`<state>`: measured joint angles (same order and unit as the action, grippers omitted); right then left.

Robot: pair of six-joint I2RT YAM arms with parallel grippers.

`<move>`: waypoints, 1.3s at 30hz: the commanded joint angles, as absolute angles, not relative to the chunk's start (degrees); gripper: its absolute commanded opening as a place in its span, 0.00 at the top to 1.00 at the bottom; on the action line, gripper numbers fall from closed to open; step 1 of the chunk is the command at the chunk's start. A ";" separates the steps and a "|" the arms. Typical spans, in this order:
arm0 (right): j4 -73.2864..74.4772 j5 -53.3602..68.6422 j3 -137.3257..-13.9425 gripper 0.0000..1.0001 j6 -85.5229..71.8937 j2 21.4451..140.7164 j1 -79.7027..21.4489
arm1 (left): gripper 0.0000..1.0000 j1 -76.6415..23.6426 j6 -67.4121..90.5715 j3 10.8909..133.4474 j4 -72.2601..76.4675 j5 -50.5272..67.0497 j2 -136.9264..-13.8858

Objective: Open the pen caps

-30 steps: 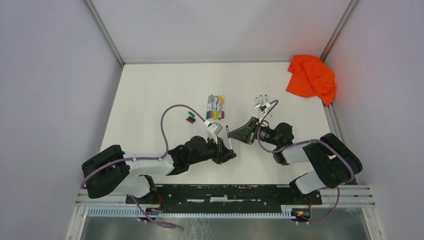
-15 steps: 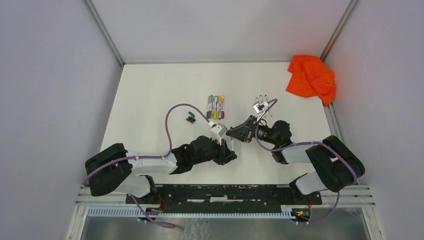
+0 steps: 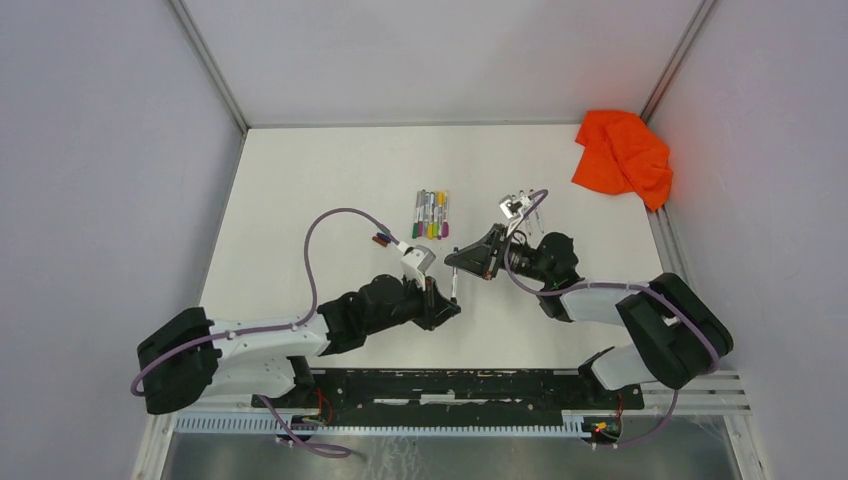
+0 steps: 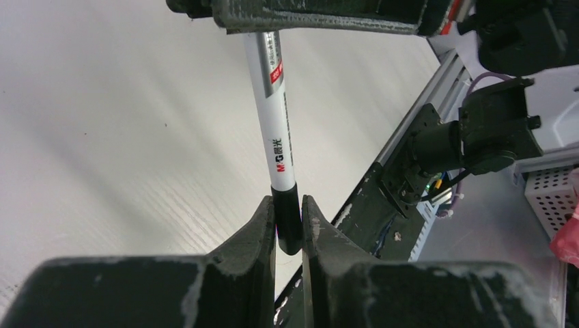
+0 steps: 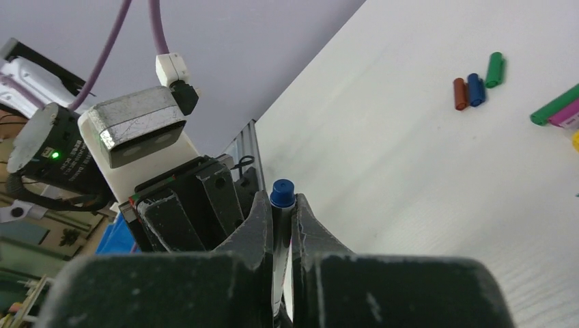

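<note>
One pen (image 3: 455, 277) with a grey-white barrel (image 4: 276, 123) hangs above the table between both grippers. My left gripper (image 4: 288, 213) (image 3: 449, 298) is shut on its black end. My right gripper (image 5: 280, 206) (image 3: 455, 257) is shut on the barrel just under its blue end (image 5: 282, 192). A row of several capped pens (image 3: 431, 214) lies further back. Three loose pen caps (image 3: 381, 239), brown, blue and green (image 5: 476, 89), lie left of that row.
An orange cloth (image 3: 622, 153) lies in the back right corner. The left arm's purple cable (image 3: 330, 225) loops over the table near the loose caps. Enclosure walls stand on three sides. The black base rail (image 3: 450, 385) runs along the near edge.
My right gripper has moved left to the pen's upper end, opened and then shut on it. The left arm has shifted a little left, still holding the pen.
</note>
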<state>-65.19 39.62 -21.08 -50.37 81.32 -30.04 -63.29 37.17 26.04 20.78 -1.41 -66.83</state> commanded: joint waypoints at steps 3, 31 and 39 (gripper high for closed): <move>-81.23 41.51 -24.59 1.00 -57.64 89.00 -28.29 | 0.98 -63.97 32.87 23.41 28.70 8.14 -56.18; -41.66 25.57 -33.95 1.00 -35.94 78.94 -27.21 | 0.98 -63.92 35.15 24.55 16.63 -13.27 -59.79; -36.12 19.73 -36.24 1.00 -33.61 79.35 -27.39 | 0.98 -64.62 35.78 26.76 12.37 -20.23 -62.44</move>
